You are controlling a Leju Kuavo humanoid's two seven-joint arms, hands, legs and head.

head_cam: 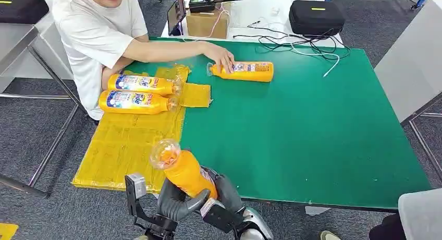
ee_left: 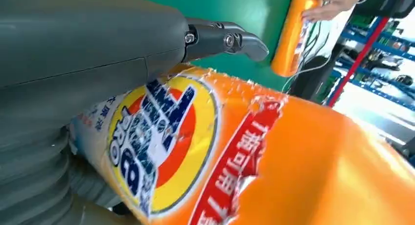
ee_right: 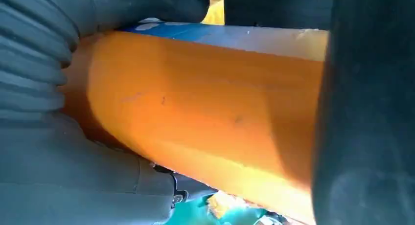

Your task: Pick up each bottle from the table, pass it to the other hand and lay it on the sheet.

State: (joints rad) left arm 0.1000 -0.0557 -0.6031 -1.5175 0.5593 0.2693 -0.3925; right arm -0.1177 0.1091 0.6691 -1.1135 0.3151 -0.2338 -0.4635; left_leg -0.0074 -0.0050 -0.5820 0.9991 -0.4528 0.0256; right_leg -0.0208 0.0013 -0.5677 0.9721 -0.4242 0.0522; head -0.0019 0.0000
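An orange bottle (head_cam: 182, 169) with a clear cap stands tilted over the table's near edge, cap toward the yellow sheet (head_cam: 130, 141). My left hand (head_cam: 174, 203) lies open against its lower body on the left, and my right hand (head_cam: 226, 193) holds it from the right. The left wrist view shows the bottle's label (ee_left: 161, 142) under my left hand (ee_left: 88, 54). In the right wrist view the bottle (ee_right: 195, 102) lies across my right hand (ee_right: 58, 156). Two bottles (head_cam: 140, 84) (head_cam: 135, 102) lie on the sheet. Another bottle (head_cam: 245, 71) lies on the green table (head_cam: 302, 135).
A person in a white shirt sits at the far left, one hand (head_cam: 221, 56) resting on the far bottle's cap end. A cardboard box (head_cam: 207, 22), a black case (head_cam: 315, 16) and loose cables (head_cam: 302, 44) lie behind the table. A metal table (head_cam: 21, 47) stands at the left.
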